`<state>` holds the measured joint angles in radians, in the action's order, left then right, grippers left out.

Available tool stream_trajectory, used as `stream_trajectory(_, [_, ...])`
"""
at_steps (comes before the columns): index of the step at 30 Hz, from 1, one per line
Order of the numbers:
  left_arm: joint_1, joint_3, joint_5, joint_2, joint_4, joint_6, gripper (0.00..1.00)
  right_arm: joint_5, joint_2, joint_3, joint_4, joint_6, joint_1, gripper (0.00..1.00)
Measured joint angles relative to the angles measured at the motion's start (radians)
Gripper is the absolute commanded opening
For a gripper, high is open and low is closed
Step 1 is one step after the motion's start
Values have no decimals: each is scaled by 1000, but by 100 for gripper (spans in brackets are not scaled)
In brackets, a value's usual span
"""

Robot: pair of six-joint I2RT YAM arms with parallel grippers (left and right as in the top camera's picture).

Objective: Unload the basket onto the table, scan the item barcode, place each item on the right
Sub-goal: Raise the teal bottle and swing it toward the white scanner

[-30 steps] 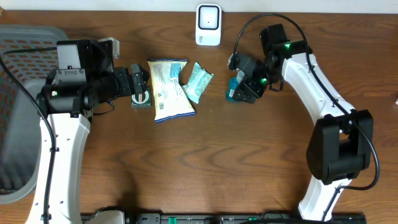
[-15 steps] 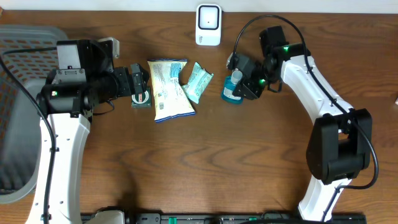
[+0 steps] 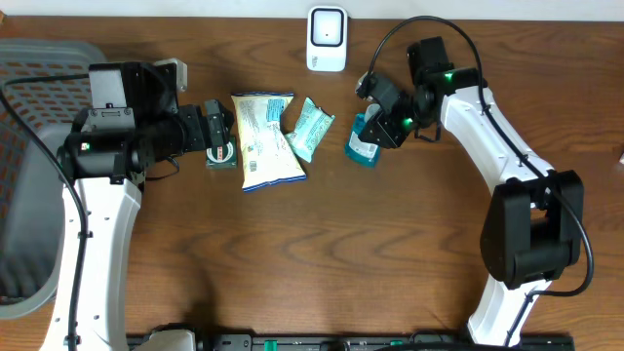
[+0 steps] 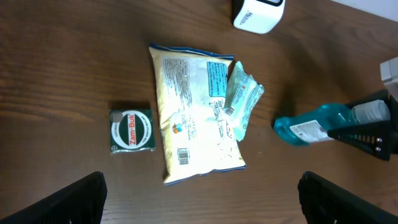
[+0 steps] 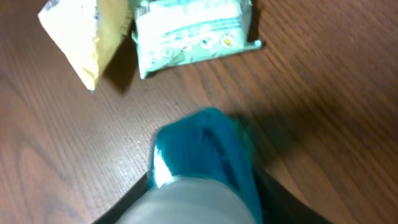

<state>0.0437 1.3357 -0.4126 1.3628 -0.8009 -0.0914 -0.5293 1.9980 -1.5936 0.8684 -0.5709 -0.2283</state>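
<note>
The right claw (image 3: 379, 130) grips the teal plastic bottle (image 3: 360, 149) at its cap end; the white box scanner (image 3: 327, 39) stands beyond, at the bench's far edge. The left claw (image 3: 220, 146) is wide open, empty.

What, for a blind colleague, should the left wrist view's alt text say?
A teal bottle is at right, cap end between the fingers of the right gripper; leftward on the table lie a packet, a snack bag and a green tin.

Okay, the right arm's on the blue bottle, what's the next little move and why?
Probably lift the bottle slightly and swing it toward the white scanner. The right hand grips its cap end, and the scanner stands nearby at the table's back edge.
</note>
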Motion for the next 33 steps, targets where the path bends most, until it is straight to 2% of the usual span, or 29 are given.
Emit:
stream_trajectory(9, [0, 0, 0, 0, 0, 0, 98, -16, 0, 1, -4, 67, 0, 8])
stream_trajectory(17, [0, 0, 0, 0, 0, 0, 98, -38, 0, 6, -51, 206, 3, 6])
stream_trajectory(21, [0, 0, 0, 0, 0, 0, 98, -146, 0, 6, -60, 246, 21, 6])
stream_trajectory(33, [0, 0, 0, 0, 0, 0, 98, -684, 0, -11, -182, 320, 168, 2])
